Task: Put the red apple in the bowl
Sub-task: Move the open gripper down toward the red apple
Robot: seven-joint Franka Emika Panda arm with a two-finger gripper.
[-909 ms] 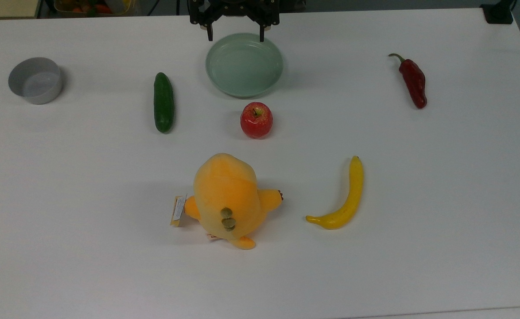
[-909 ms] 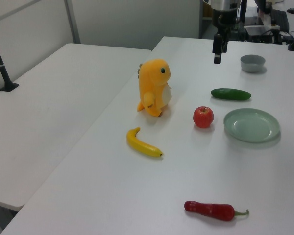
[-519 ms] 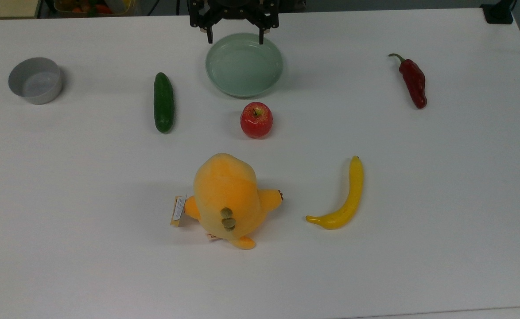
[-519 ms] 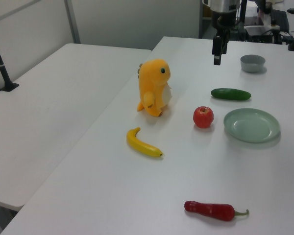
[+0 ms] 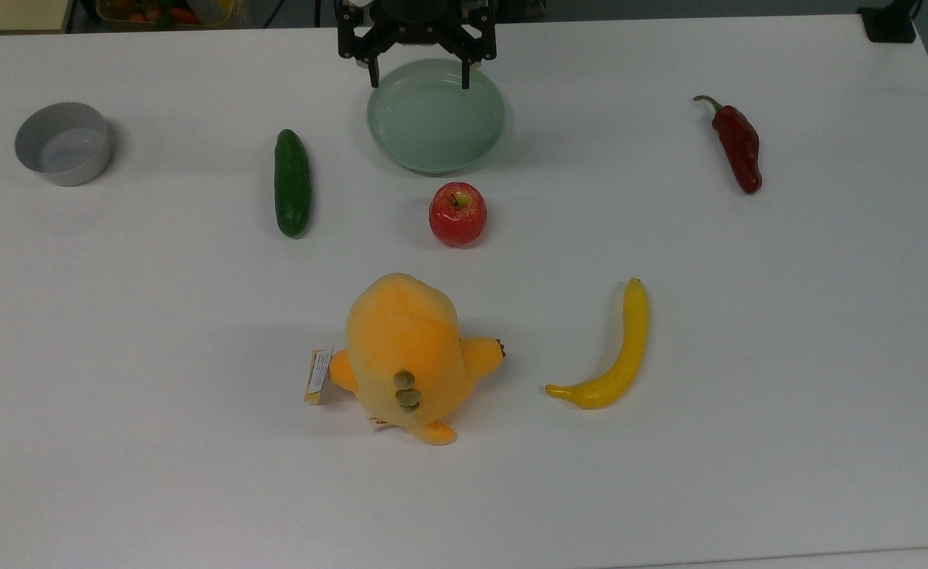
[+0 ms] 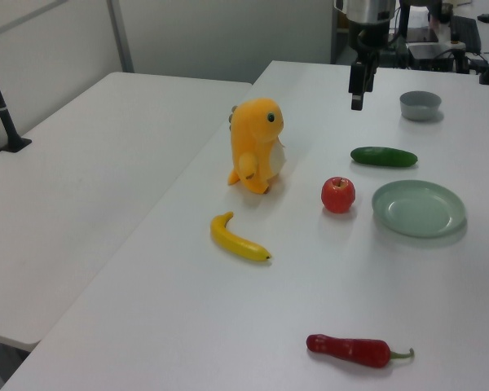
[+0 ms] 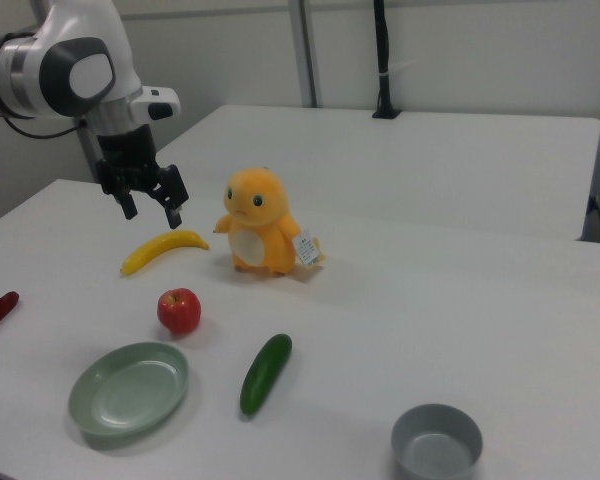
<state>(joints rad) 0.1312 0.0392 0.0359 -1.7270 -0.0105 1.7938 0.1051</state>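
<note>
The right view shows the arm [image 7: 70, 65] and its hand [image 7: 152, 207] hanging in the air above the table [image 7: 480, 300], fingers spread wide and holding nothing. In the top view the hand [image 5: 419, 77] sits at the far rim of the pale green dish [image 5: 435, 115], with both fingertips plainly apart. In the left view the hand [image 6: 356, 101] appears as a single dark column, so the gap is hidden there.

The red apple [image 5: 458, 213] stands on the table just on the near side of the dish, apart from it and stem up. The bowl [image 5: 63, 143] is well away from the dish, toward the top view's left edge, beyond the cucumber [image 5: 292, 182]. The plush toy [image 5: 407, 354] and the banana [image 5: 614, 352] lie nearer the camera than the apple; the chili pepper [image 5: 737, 144] lies far toward the top view's right. Bare table runs between the cucumber and the bowl.
</note>
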